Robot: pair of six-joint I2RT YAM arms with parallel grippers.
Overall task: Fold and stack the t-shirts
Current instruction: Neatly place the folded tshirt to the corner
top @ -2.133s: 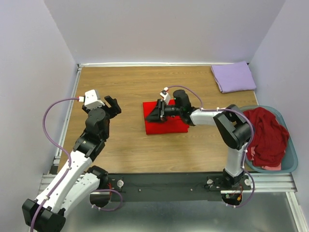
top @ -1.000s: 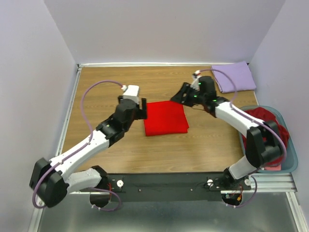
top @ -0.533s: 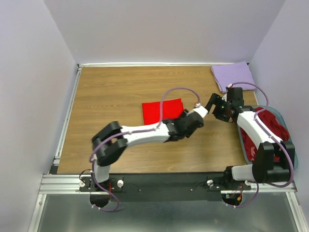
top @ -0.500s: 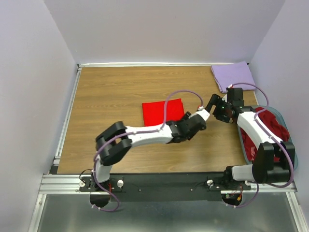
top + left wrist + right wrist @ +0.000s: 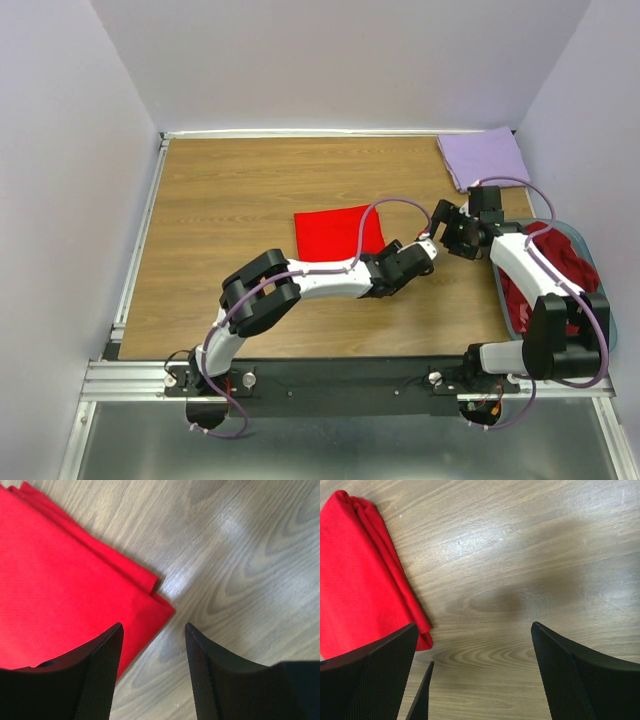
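A bright red t-shirt (image 5: 338,232) lies folded in a square at mid-table. A lavender t-shirt (image 5: 484,158) lies folded at the far right corner. Darker maroon t-shirts (image 5: 552,278) are heaped in the basket. My left gripper (image 5: 388,268) hangs low at the red shirt's near right corner. In the left wrist view that gripper (image 5: 152,626) is open, with the corner of the red shirt (image 5: 60,590) just past its tips and bare wood between them. My right gripper (image 5: 443,228) hovers right of the red shirt, wide open (image 5: 474,625) over bare wood.
The teal basket (image 5: 603,342) stands at the table's right edge, under my right arm. My left arm stretches across the near half of the table. Lavender walls close in the back and both sides.
My left arm has swung from the red shirt's left side across to its near right corner and its jaws have narrowed. My right gripper has drawn back to the right and opened wide.
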